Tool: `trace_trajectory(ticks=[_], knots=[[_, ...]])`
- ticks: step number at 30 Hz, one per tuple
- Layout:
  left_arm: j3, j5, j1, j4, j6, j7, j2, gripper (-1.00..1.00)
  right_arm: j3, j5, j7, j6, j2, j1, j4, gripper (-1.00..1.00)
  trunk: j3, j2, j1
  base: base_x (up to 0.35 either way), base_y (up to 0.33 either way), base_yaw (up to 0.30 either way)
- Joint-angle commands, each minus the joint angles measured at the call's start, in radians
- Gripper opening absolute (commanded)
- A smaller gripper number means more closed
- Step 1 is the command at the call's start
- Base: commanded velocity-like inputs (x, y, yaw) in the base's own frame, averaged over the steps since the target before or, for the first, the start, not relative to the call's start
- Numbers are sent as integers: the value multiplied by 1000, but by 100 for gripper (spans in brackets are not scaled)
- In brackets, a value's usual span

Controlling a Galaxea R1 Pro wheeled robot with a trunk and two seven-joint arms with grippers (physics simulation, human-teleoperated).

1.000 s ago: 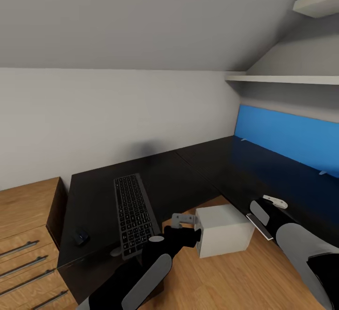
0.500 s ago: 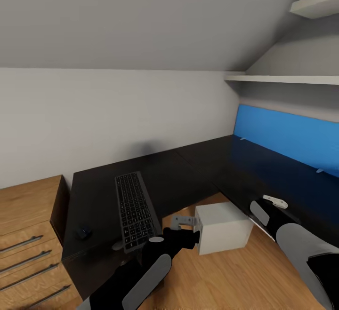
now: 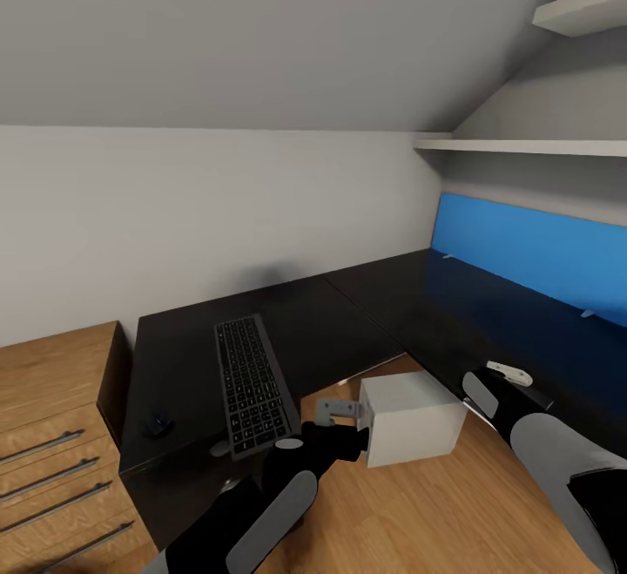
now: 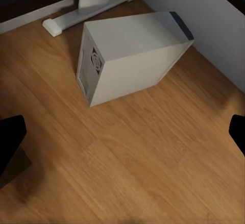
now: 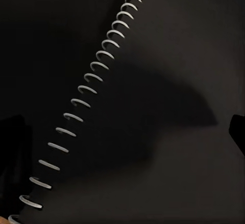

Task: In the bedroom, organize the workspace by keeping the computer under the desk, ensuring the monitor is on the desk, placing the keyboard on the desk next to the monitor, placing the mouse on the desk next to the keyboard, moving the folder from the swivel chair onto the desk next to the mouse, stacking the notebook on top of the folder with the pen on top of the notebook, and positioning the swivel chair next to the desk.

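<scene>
While the head camera looks down over both arms, the black bench (image 3: 261, 330) runs in an L along the grey wall and the blue back panel (image 3: 531, 252); the keyboard (image 3: 252, 385) lies on it with the mouse (image 3: 158, 423) beside it, towards the wooden drawers (image 3: 52, 461). On the wood floor (image 3: 435, 513) at the bench's inner corner stands the grey computer (image 3: 411, 417), at the edge of the top rather than tucked beneath it. The left gripper (image 3: 341, 413) hangs just beside the computer's near face, and the right gripper (image 3: 508, 374) sits over the bench edge past the computer, by a thin pale-edged slab that may be the notebook. From the left wrist, the computer (image 4: 130, 53) stands on the floor by a white bench leg (image 4: 87, 9), and the dark fingertips (image 4: 10, 142) at the frame's sides are spread wide and hold nothing. From the right wrist, a dark cover with a white spiral binding (image 5: 89, 81), probably the notebook, lies close under the camera; those jaws also look spread, with nothing between them. The step in hand seems to be getting the computer under the bench; next the left arm would need to press flat against the case and slide it inward without tipping it.
</scene>
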Motion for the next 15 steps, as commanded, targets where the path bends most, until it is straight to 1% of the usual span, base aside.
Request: trace_trajectory(ticks=[1, 4, 9, 15], knots=[[-1, 9, -1, -2, 1, 10, 0, 100, 6, -17, -5, 19, -1, 1, 2, 100, -1, 0, 0, -2, 0, 0], [-2, 9, -1, -2, 1, 10, 0, 100, 6, -17, -5, 19, -1, 1, 2, 100, -1, 0, 0, -86, 0, 0], [-2, 9, -1, -2, 1, 10, 0, 100, 6, -17, -5, 19, -1, 1, 2, 100, -1, 0, 0, -229, 0, 0], [-3, 9, -1, -2, 1, 10, 0, 100, 6, -17, -5, 19, -1, 1, 2, 100, -1, 0, 0, -69, 0, 0]])
